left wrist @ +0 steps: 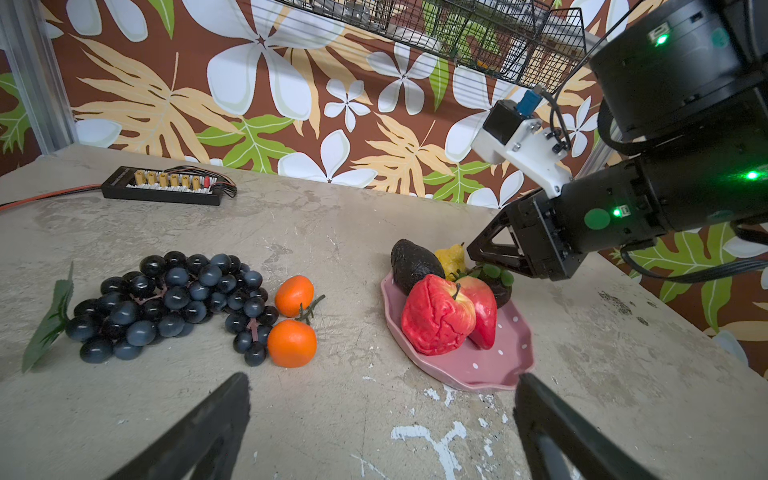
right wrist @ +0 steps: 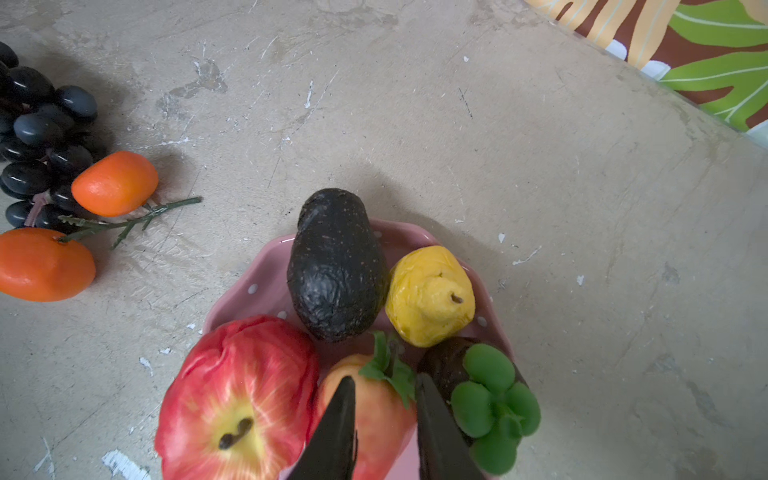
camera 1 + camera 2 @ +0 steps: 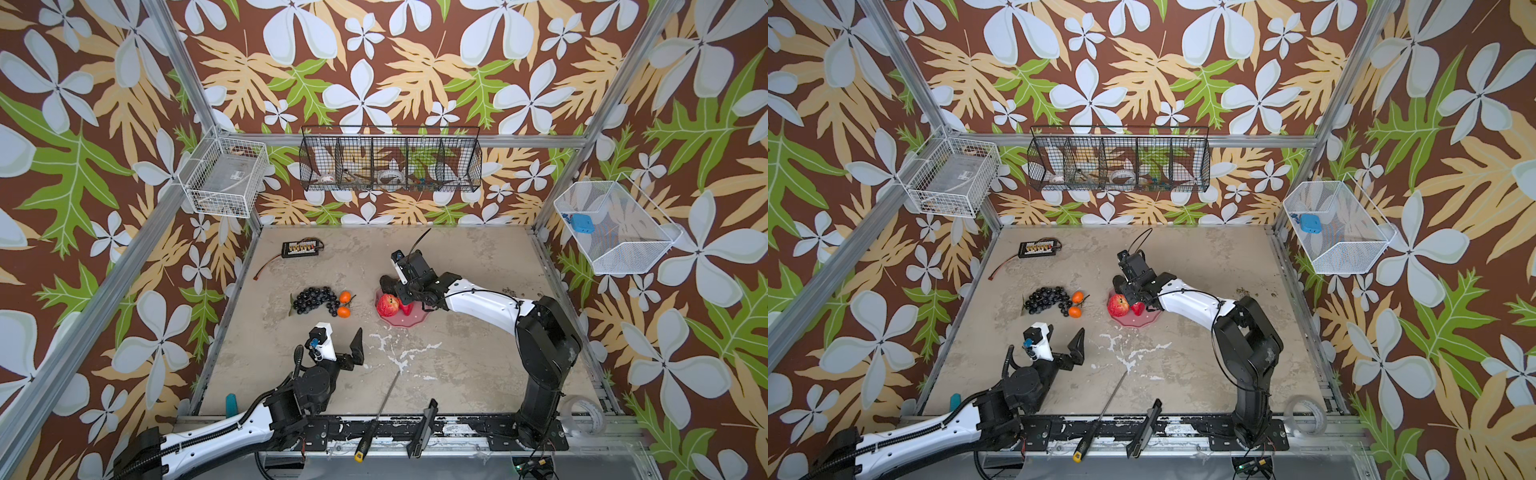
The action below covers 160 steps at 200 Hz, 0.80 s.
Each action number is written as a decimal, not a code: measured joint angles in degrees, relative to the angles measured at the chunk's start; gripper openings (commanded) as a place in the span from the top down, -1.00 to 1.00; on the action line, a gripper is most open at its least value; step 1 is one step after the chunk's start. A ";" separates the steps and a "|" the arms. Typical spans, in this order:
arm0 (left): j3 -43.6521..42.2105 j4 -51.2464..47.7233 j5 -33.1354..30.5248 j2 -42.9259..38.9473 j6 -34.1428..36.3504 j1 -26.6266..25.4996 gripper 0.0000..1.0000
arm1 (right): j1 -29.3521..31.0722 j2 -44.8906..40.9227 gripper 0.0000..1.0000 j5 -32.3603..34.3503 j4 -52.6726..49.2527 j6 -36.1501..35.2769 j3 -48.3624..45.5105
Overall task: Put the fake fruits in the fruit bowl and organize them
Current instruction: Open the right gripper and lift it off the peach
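Observation:
The pink dotted fruit bowl (image 1: 490,365) (image 3: 409,322) holds a red apple (image 2: 237,399), a strawberry (image 2: 374,411), a dark avocado (image 2: 336,266), a yellow pear (image 2: 430,297) and a brown-green piece (image 2: 490,399). My right gripper (image 2: 384,379) (image 3: 401,297) hangs over the bowl, its jaws slightly parted on either side of the strawberry's leafy top. The grape bunch (image 1: 174,295) (image 3: 313,298) and two oranges (image 1: 294,294) (image 1: 292,343) lie on the table left of the bowl. My left gripper (image 1: 382,378) (image 3: 343,336) stands wide open and empty, nearer the front.
A black connector board (image 3: 300,248) with wires lies at the back left. A screwdriver (image 3: 376,419), a black tool (image 3: 424,428) and a tape roll (image 3: 582,415) sit along the front edge. Wire baskets (image 3: 390,164) hang on the walls.

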 measured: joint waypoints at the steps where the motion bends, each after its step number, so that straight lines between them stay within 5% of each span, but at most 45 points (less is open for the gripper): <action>1: 0.07 -0.04 0.00 0.02 -0.02 0.00 -0.99 | 0.00 -0.13 0.43 0.00 -0.04 0.00 0.00; 41: 7.34 -5.16 0.11 3.61 -3.65 0.55 -0.99 | 0.00 -7.41 0.34 -0.24 -0.92 0.02 -2.40; 94: 24.24 -18.73 1.62 22.10 -12.33 5.33 -0.99 | 0.02 -26.47 0.19 -1.16 -1.01 1.99 -14.36; 160: 35.26 -31.34 8.07 35.95 -16.41 19.85 -1.00 | 0.00 -49.42 0.05 -1.22 -1.44 4.92 -28.37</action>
